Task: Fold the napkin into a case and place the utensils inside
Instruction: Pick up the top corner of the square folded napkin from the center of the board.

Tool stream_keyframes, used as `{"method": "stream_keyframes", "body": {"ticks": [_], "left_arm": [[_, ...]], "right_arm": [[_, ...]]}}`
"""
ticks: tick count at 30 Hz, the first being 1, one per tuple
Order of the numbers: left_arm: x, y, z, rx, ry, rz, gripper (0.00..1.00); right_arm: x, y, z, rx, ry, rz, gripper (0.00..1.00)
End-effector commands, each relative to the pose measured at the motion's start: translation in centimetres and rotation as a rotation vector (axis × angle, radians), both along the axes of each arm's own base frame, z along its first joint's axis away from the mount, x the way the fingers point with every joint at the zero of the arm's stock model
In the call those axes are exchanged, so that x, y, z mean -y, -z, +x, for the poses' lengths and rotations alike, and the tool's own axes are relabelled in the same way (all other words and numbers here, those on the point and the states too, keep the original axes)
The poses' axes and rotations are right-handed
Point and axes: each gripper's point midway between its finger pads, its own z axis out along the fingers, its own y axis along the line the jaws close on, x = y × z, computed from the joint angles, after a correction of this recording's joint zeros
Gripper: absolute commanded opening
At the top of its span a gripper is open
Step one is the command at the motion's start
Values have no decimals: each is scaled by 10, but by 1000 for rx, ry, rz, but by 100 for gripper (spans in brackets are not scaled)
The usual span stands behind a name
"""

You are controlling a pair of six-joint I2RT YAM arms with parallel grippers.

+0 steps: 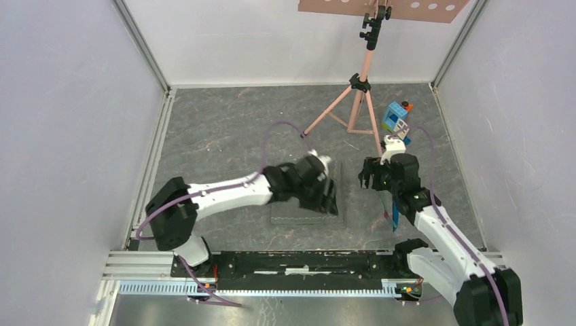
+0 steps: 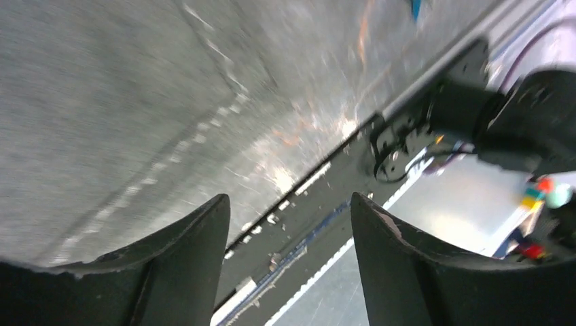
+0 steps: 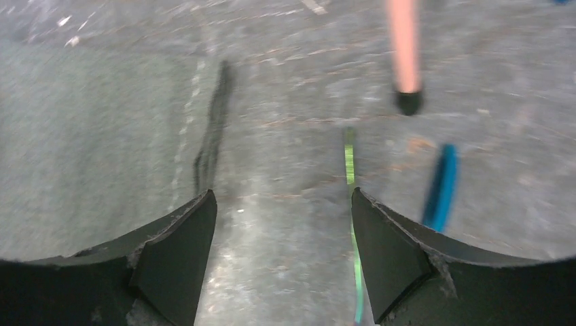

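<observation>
Though overhead half-hides utensils (image 3: 440,187), right wrist shows them.

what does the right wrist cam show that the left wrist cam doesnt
Only the right wrist view: a green utensil and a blue utensil lying on the floor right of the napkin, plus a pink tripod leg. Only the left wrist view: the black mounting rail and the right arm's black base joint; a blue scrap at its top edge is too cropped to name. Both: the napkin with its pale stitching, and open jaws holding nothing.
</observation>
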Motion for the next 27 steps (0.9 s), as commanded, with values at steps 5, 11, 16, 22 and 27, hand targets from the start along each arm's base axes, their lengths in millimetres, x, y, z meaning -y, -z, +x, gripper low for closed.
{"method": "stream_keyframes", "body": {"ticks": [5, 11, 16, 22, 27], "left_arm": [[29, 36, -37, 122, 92, 273, 59], [51, 49, -23, 155, 28, 303, 49], [65, 49, -9, 201, -16, 321, 40], [75, 59, -12, 209, -12, 357, 42], [80, 68, -15, 215, -2, 402, 43]], "right_arm": [[68, -3, -5, 68, 289, -95, 68], [73, 10, -9, 59, 285, -117, 61], [69, 14, -10, 51, 266, -109, 59], [67, 15, -9, 57, 256, -99, 58], [65, 17, -10, 53, 242, -93, 58]]}}
